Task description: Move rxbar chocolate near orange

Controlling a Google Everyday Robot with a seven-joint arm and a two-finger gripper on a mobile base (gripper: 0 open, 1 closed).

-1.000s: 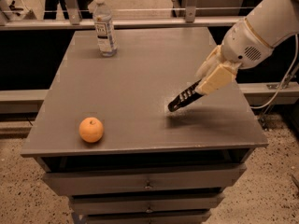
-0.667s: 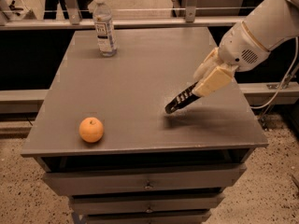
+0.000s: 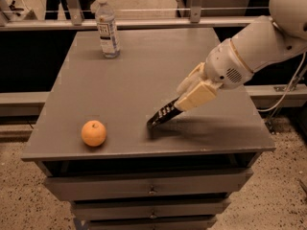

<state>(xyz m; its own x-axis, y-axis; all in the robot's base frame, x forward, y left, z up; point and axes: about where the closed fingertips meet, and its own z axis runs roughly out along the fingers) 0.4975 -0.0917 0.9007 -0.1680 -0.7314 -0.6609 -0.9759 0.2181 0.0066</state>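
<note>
Nearest, we see the orange resting by the front left edge of the grey cabinet top. Well to its right, our gripper has its jaws clamped on the rxbar chocolate, which tilts with its low end toward the orange. Farthest, a water bottle stands upright at the back left.

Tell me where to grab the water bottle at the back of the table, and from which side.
Grip the water bottle across its straight labelled middle, coming level from the front right: it stands upright and nothing blocks that side. The gripper, over the table's right front, is shut on the rxbar chocolate.
</note>
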